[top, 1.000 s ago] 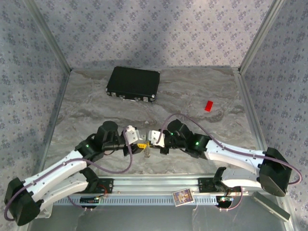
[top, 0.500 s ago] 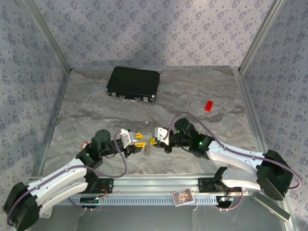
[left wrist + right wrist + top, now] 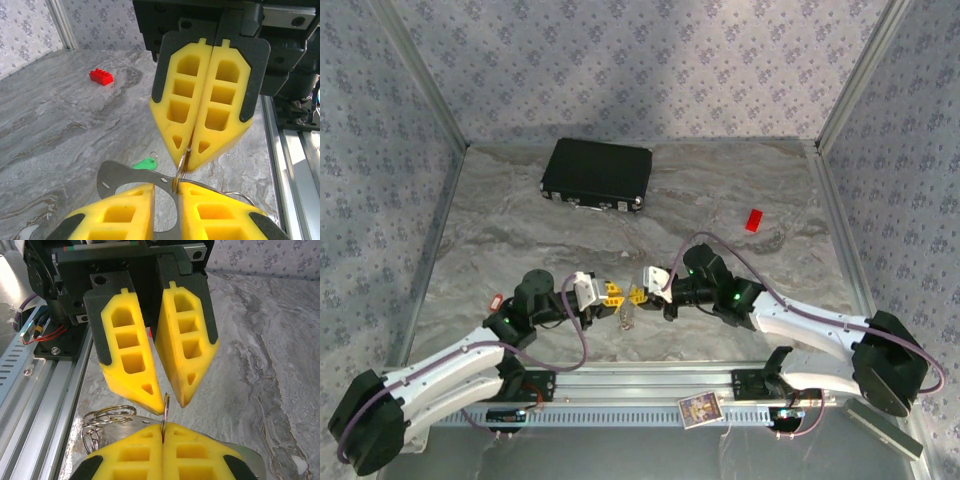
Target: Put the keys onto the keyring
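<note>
My right gripper is shut on the keyring, a thin silver ring held edge-on above the table. My left gripper faces it tip to tip, open by a narrow gap. The ring sits between its fingertips, against one pad. A flat grey metal plate hangs by the ring below the left gripper's fingers. Several loose silver rings dangle beside it. A green key tag lies on the table below. In the top view the left gripper and right gripper meet near the front rail.
A black case lies at the back left. A red block sits at the right and a small red tag left of the left arm. The metal rail with a small card runs along the front edge.
My left gripper still faces the right gripper's tips, and its jaws have narrowed around the ring. The right gripper shifted slightly back and stayed shut.
</note>
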You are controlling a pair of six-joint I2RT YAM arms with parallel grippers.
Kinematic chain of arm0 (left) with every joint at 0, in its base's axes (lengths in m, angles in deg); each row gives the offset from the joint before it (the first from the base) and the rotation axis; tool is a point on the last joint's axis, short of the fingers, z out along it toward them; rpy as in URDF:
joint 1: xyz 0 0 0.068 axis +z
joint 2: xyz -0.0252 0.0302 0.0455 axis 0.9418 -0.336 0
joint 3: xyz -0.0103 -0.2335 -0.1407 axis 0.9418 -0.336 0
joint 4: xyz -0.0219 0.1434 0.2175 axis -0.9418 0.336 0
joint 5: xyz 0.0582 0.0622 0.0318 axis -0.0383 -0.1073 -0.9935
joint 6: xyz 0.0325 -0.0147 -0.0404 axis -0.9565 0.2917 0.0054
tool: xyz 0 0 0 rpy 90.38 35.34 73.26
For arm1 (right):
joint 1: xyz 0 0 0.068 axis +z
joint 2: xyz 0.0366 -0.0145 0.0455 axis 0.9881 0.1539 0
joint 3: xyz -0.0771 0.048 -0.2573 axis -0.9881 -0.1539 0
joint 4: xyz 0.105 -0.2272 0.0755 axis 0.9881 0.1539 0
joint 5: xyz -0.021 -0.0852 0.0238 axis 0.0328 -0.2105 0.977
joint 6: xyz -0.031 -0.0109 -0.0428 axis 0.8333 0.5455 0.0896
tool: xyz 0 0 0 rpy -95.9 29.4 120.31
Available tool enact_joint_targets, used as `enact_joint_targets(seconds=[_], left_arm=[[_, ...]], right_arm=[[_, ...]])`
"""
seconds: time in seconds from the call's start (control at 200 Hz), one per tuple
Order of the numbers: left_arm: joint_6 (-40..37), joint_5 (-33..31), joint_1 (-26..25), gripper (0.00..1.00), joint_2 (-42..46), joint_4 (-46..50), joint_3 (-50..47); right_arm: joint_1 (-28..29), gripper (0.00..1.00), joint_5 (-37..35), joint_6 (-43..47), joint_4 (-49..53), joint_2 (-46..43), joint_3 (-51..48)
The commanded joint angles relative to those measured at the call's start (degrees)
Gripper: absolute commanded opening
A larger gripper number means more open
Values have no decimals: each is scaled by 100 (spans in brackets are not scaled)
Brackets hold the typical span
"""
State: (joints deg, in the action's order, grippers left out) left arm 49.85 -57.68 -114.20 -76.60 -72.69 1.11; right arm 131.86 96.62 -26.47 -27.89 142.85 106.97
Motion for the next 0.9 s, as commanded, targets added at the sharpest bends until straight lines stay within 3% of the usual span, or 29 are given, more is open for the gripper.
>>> enact_joint_targets(seconds=[0.0, 0.265, 0.68, 0.765, 0.894], left_arm=[[-131, 186, -1, 18, -15, -186, 83], [-121, 307, -2, 18, -72, -248, 148], [-314, 412, -1, 0, -137, -46, 340], [-398, 380, -7, 0, -133, 193, 470], [-503, 228, -53, 0, -155, 557, 643]], right_arm=[[-27, 0, 287, 91, 15, 57, 209], [-6, 0, 361, 33, -147, 197, 267], [78, 0, 44, 160, 204, 215, 377], [100, 21, -269, 311, 520, 121, 413], [156, 21, -634, 616, 1073, 71, 557]])
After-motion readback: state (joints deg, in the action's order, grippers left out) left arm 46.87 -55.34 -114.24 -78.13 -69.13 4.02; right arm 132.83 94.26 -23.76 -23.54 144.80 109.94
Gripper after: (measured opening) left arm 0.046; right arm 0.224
